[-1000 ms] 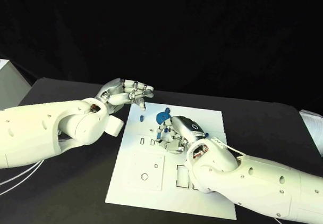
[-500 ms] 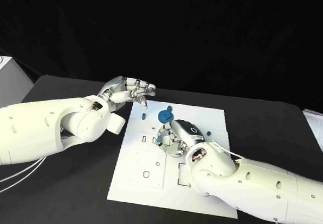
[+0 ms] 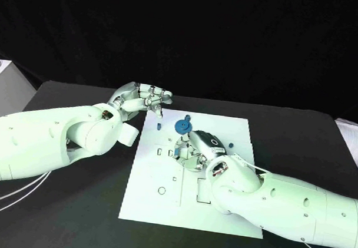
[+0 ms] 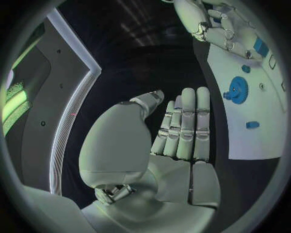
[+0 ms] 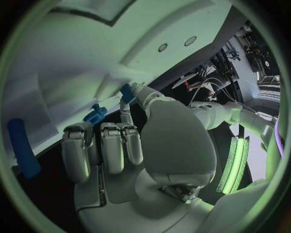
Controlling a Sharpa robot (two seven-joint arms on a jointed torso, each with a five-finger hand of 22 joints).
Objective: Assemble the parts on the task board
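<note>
Head view shows my right hand [image 3: 200,153] has crept toward the task board's [image 3: 221,217] near edge, pinching a small blue part [image 5: 127,93]; left hand [image 3: 140,101] stays empty, fingers loosely curled.

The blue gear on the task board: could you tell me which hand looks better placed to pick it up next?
Probably the left. The left hand hovers open beside the blue gear, while the right hand is lower on the task board, curled over other slots.
</note>
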